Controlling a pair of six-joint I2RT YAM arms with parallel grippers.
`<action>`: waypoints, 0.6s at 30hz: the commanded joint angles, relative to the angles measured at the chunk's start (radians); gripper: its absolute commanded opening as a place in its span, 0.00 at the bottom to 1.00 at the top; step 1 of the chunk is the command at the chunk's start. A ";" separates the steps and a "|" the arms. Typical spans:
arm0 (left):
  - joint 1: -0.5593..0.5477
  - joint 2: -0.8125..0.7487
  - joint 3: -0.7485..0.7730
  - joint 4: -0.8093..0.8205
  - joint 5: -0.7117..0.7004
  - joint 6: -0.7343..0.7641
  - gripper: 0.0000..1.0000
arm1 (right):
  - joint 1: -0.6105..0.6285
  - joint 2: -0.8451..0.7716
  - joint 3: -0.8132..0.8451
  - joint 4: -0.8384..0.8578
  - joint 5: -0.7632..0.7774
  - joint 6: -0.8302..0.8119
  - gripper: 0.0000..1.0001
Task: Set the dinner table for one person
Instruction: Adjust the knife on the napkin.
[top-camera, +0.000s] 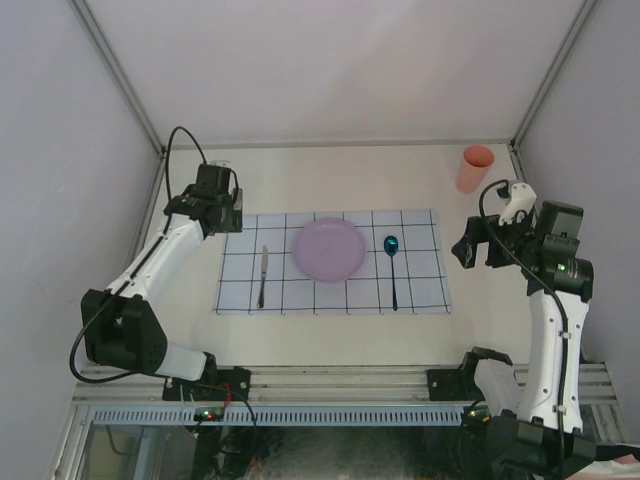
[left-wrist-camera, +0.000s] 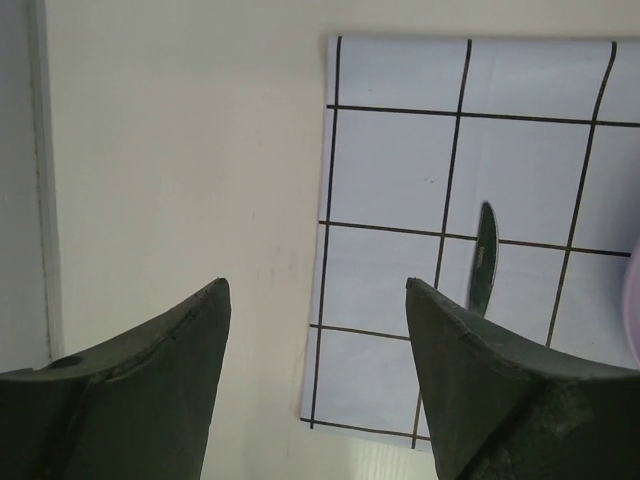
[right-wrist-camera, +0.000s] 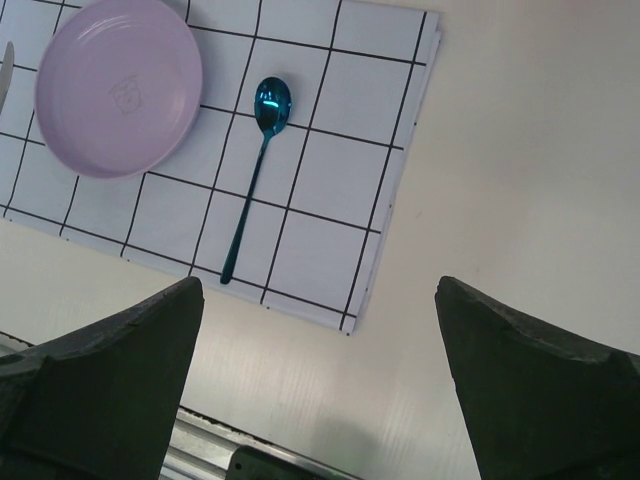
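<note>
The off-white dinner table (top-camera: 330, 180) carries a pale blue-grey grid cloth (top-camera: 420, 290). On the cloth lie a knife (top-camera: 263, 275) at the left, a lilac plate (top-camera: 328, 249) in the middle and a blue spoon (top-camera: 392, 268) at the right. My left gripper (top-camera: 228, 212) is open and empty above the cloth's far left corner. In the left wrist view the gripper (left-wrist-camera: 316, 285) frames the cloth's edge (left-wrist-camera: 390, 170), with the knife (left-wrist-camera: 484, 260) to the right. My right gripper (top-camera: 466, 250) is open and empty just right of the cloth. The right wrist view shows that gripper (right-wrist-camera: 318, 285), the plate (right-wrist-camera: 118, 85) and the spoon (right-wrist-camera: 255, 170).
An orange cup (top-camera: 475, 168) stands upright on the table at the far right corner. Grey walls close in the table on the left, back and right. An aluminium rail (top-camera: 340, 380) runs along the near edge.
</note>
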 joint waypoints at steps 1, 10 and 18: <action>-0.007 0.009 -0.035 -0.007 0.064 0.007 0.74 | 0.040 0.035 0.015 0.108 0.022 0.021 1.00; -0.062 0.023 -0.142 -0.009 0.294 -0.024 0.72 | 0.064 0.045 0.023 0.098 0.041 -0.006 1.00; -0.160 0.132 -0.173 0.014 0.276 -0.047 0.68 | 0.072 0.079 0.081 0.066 0.044 -0.030 1.00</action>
